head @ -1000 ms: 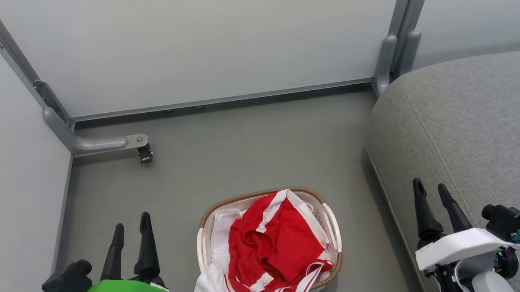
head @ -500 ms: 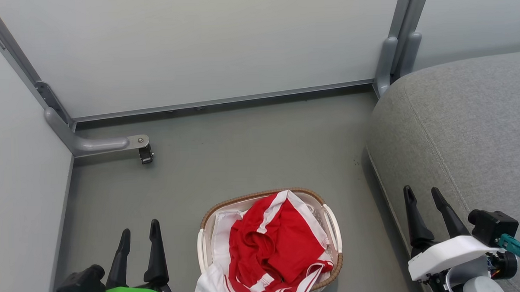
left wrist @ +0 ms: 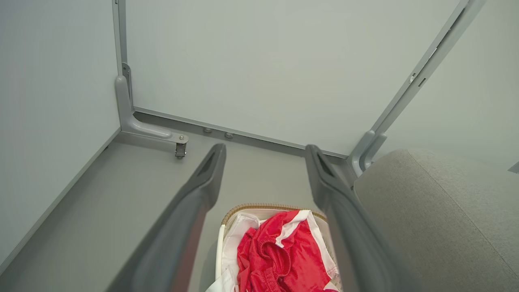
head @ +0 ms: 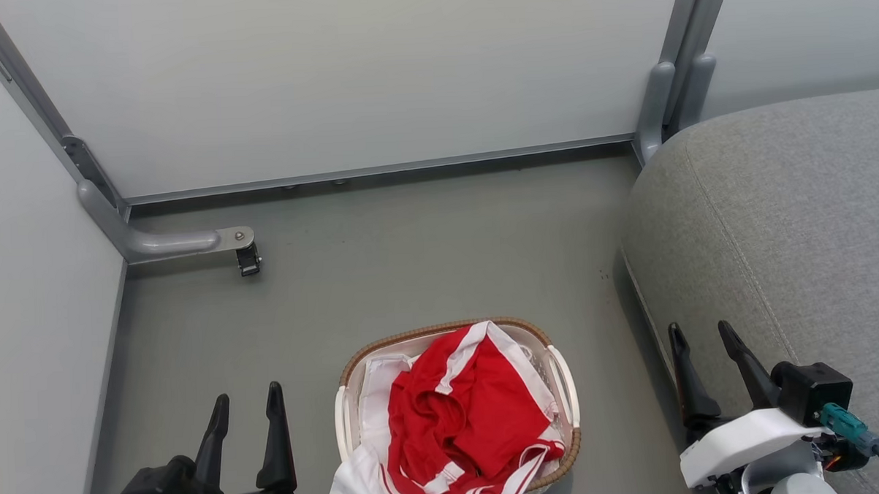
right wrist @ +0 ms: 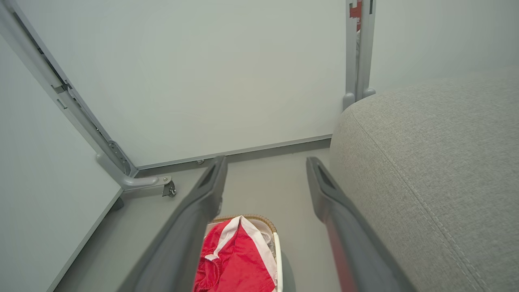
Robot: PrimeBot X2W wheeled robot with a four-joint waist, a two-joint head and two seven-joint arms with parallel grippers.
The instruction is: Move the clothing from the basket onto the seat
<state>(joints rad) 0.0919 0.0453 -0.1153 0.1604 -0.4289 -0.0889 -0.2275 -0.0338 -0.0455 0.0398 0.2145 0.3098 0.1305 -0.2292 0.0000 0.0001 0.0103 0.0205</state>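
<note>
Though near seat [head: 775, 228] edge, basket [head: 428, 328] rim apart

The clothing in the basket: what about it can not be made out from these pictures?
1. Head view: the clothing is crumpled, so folds hide any numerals and how many garments there are.
2. Head view: overhanging cloth covers the near rim of the basket, and the bottom edge cuts that cloth off.
3. Left wrist view: a finger of the left hand covers one side of the basket.
</note>
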